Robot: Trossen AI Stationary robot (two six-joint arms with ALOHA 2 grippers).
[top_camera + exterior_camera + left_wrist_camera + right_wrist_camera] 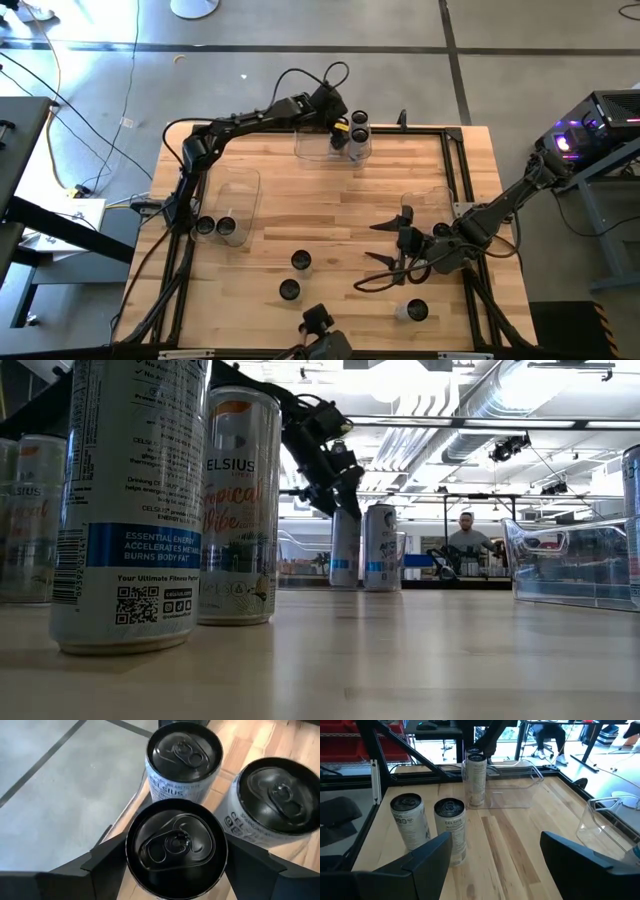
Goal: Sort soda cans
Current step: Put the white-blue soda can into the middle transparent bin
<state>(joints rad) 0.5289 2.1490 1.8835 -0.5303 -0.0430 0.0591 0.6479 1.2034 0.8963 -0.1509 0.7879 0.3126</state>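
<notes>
Nearest the low camera stand two tall cans (135, 500), loose on the wooden surface (330, 215) and by the look of it not yet sorted.

Going left to right in the high view: the left bin (232, 200) holds two cans (215, 226) at its near end. Right of it, two loose cans (295, 275) stand in the open middle of the surface. At the far edge, the far bin (325, 140) has a cluster of three cans (358, 128) at its right end, and the left claw (343, 133) sits over them. Its wrist view shows its fingers (107, 862) spread on either side of one can's top (175, 845), just beside it; whether they grip it I cannot tell. Further right, the right bin (430, 200) holds a can, and the right claw (385, 243) hangs wide open beside it, holding nothing. One more loose can (412, 311) stands near the front right.

I judge the sorting roughly half done: about six cans binned, at least three still loose.
</notes>
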